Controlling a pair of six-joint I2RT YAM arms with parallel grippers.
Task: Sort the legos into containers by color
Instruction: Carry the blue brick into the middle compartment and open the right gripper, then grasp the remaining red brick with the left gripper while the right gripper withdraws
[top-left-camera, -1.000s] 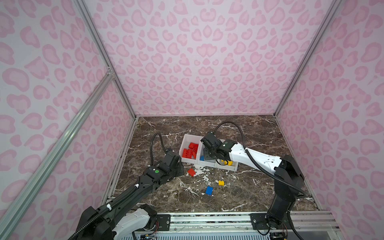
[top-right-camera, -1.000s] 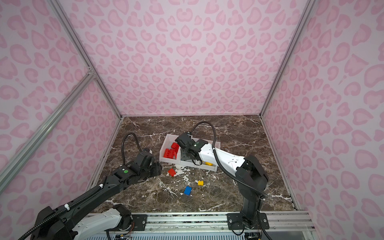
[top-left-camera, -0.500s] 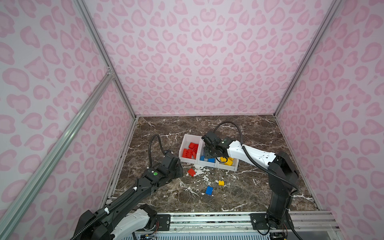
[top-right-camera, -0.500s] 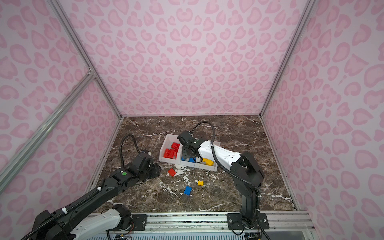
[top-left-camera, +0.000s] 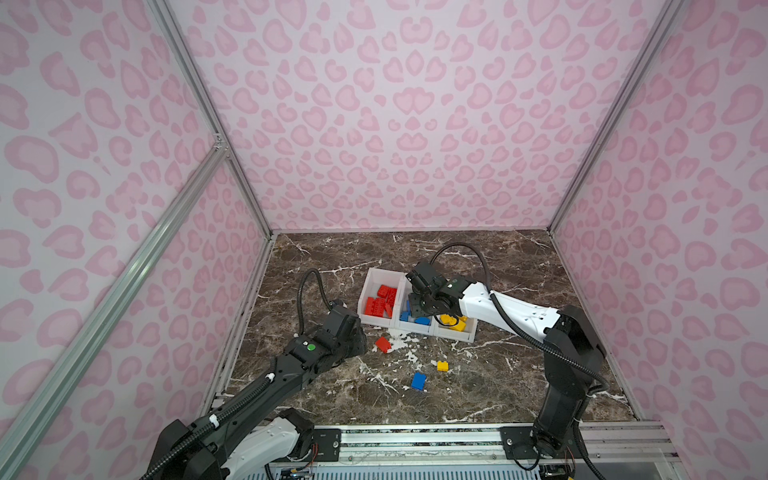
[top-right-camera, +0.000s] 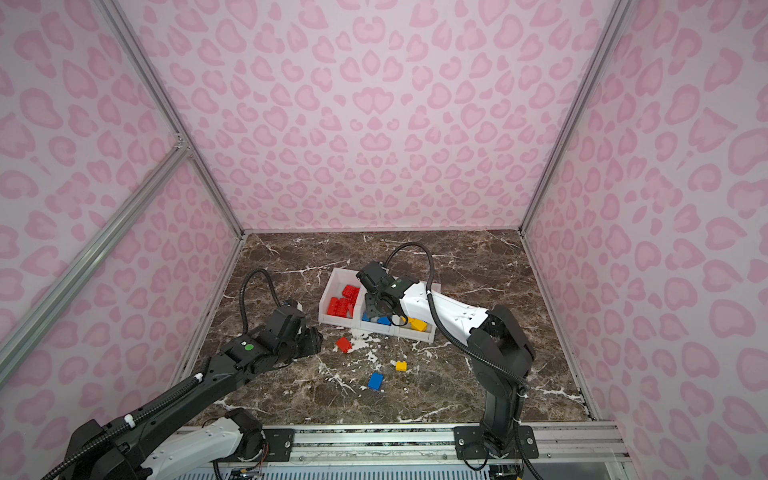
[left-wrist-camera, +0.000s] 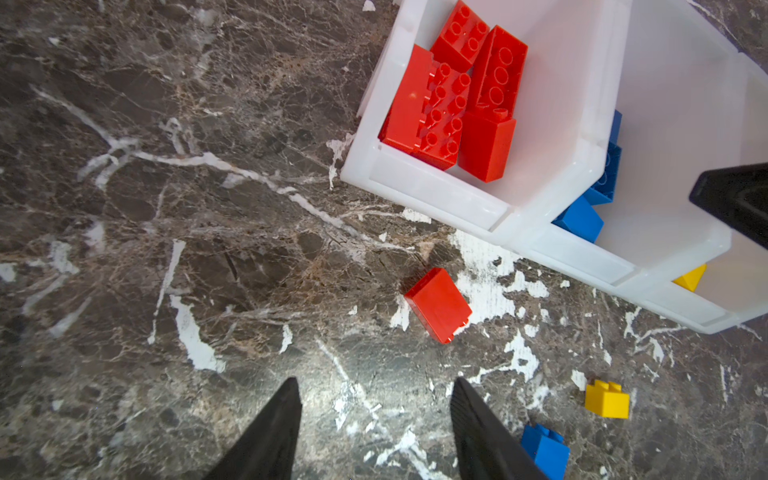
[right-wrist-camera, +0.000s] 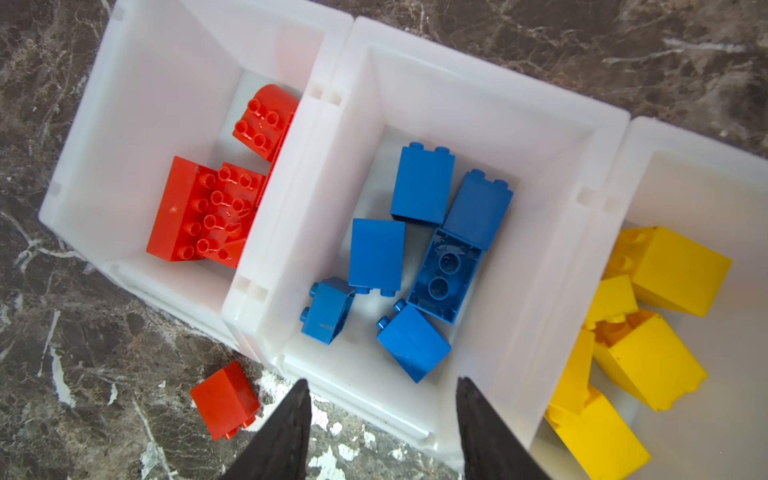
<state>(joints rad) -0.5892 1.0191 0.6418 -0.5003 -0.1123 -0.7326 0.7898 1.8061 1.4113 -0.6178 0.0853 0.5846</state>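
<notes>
Three joined white containers (top-left-camera: 376, 275) stand mid-floor. The left one holds red legos (right-wrist-camera: 199, 212), the middle one blue legos (right-wrist-camera: 376, 253), the right one yellow legos (right-wrist-camera: 673, 270). Loose on the marble lie a red brick (top-left-camera: 382, 344) (left-wrist-camera: 438, 305), a small yellow brick (top-left-camera: 442, 365) (left-wrist-camera: 606, 400) and a blue brick (top-left-camera: 418, 381) (left-wrist-camera: 544, 451). My left gripper (top-left-camera: 360, 334) (left-wrist-camera: 374, 384) hovers open and empty just left of the loose red brick. My right gripper (top-left-camera: 417, 309) (right-wrist-camera: 382, 384) hangs open and empty over the middle container's near edge.
Pink patterned walls close in the marble floor (top-left-camera: 332, 257) on three sides. A metal rail (top-left-camera: 415, 440) runs along the front edge. White scuff patches (left-wrist-camera: 486, 282) mark the floor in front of the containers.
My right gripper has opened wider over the middle container and shifted slightly. The left arm has barely moved.
</notes>
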